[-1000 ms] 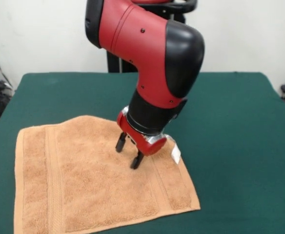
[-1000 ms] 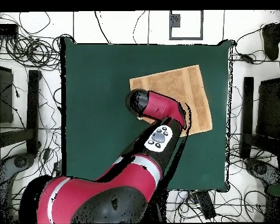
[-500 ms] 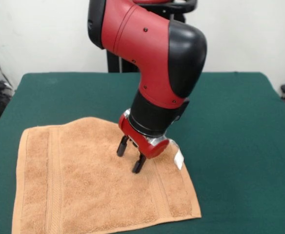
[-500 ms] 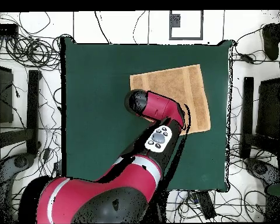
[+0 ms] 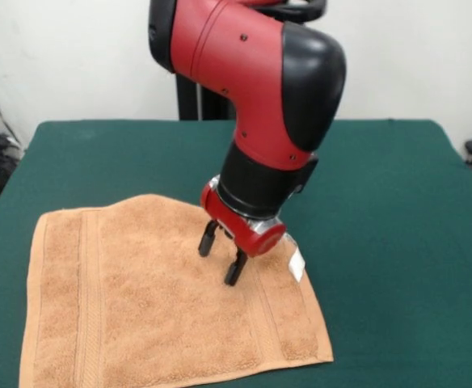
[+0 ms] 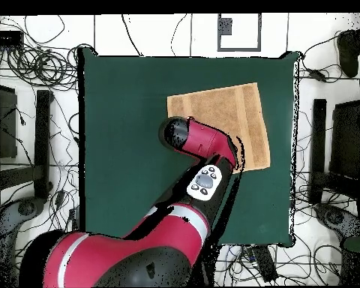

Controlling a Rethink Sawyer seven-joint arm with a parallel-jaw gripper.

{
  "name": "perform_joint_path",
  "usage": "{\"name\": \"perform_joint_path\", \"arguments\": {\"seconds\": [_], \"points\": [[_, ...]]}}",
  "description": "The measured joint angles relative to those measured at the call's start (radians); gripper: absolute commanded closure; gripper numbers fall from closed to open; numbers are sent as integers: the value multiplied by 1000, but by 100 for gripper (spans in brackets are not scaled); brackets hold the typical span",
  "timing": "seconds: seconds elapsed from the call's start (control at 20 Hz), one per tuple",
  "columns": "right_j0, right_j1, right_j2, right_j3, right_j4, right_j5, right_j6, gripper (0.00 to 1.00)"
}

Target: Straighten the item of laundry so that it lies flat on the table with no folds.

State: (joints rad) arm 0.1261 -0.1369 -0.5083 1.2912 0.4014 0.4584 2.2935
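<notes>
Front view, left to right: the towel [image 5: 155, 299] lies spread on the green table [image 5: 398, 202], occupying the near-left part of the surface, its near edge running down to the bottom of the frame. A woven band stripe [image 5: 89, 299] runs front to back close to the towel's left edge; the surface there appears flat. The far edge is not straight — it rises in a low hump toward the middle, near the arm. Over the towel's right-centre portion the gripper [image 5: 222, 258] hangs from the red and black arm [image 5: 260, 89], its two black fingers [image 5: 236, 267] spread apart with nothing between them, tips pointing down at the cloth; contact with the towel cannot be confirmed. A second band stripe [image 5: 272, 311] runs just right of the gripper toward the near-right corner. A small white tag [image 5: 296, 260] stands at the towel's right edge, just beside the wrist. Right of this the table is bare green cloth. Overhead view: the towel [image 6: 235, 112] sits in the upper-right part of the table [image 6: 123, 135], one corner hidden under the arm [image 6: 202, 142]; the gripper itself is hidden there.
</notes>
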Motion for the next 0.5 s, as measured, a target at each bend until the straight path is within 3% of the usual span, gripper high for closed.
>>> {"name": "perform_joint_path", "arguments": {"seconds": [0.5], "points": [[-1,-183,18,150,-35,-2,0,0]]}}
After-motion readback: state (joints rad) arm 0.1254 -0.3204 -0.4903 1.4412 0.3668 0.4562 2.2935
